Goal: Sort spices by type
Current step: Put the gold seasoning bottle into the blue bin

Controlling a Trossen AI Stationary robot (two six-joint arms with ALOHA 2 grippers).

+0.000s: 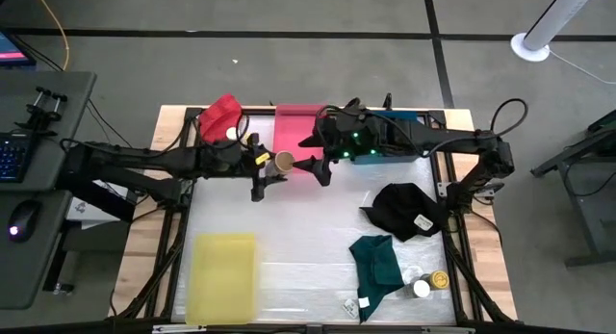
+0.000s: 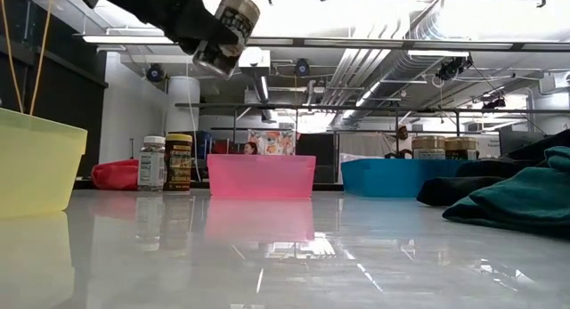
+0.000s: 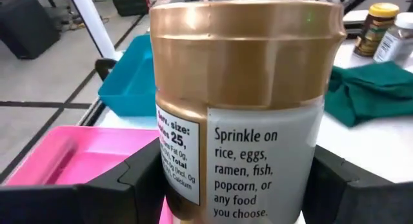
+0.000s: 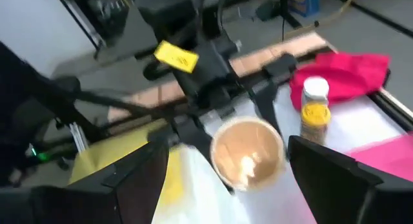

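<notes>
The white table (image 1: 318,247) lies open across its middle; a yellow tray (image 1: 224,276) sits at its near left edge, and pink (image 1: 296,132) and blue (image 2: 392,177) trays along the far edge. The left gripper (image 1: 272,170) clamps a tan-lidded jar (image 1: 284,162) aloft beside the pink tray. The right gripper (image 1: 318,167), jaws spread and empty, seems just short of touching it.
</notes>
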